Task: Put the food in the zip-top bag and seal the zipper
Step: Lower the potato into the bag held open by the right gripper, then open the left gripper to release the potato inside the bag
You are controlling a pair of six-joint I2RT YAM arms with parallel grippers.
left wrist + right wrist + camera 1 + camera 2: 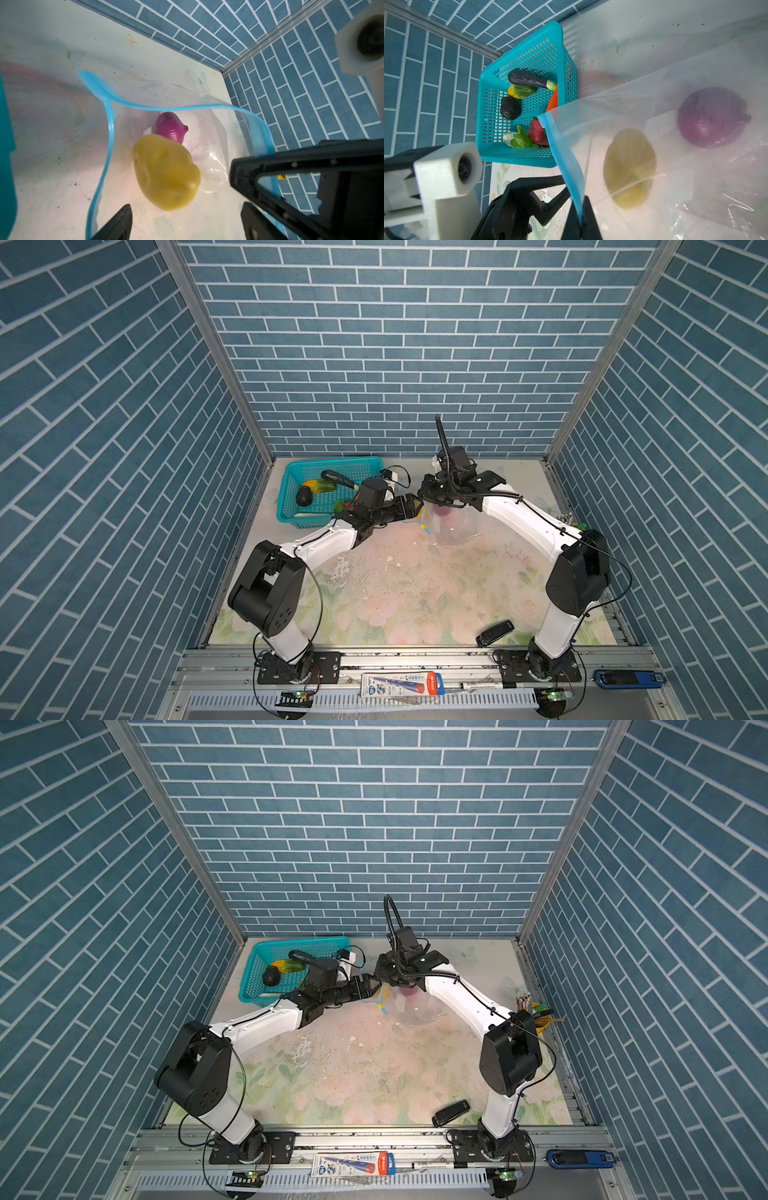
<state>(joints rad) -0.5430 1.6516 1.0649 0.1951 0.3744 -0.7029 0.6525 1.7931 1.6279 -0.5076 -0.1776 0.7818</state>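
Now the right pincer (580, 220) pinches the zipper (166, 109), holding the bag (218, 166) mouth gaping above the counter (415, 580). At that mouth the left pincer (187, 224) hangs spread; the yellow fruit (166, 172), blurred, is inside the blue rim, with the onion (170, 128) deeper. The basket (529, 56) stands just beside the bag's edge with other food (510, 108) in it; the counter toward the arm bases lies open

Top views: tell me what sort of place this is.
Probably a robot test booth, not a kitchen: brick-print wall panels on an aluminium frame, two arms bolted to a front rail, and toy food in a teal basket.
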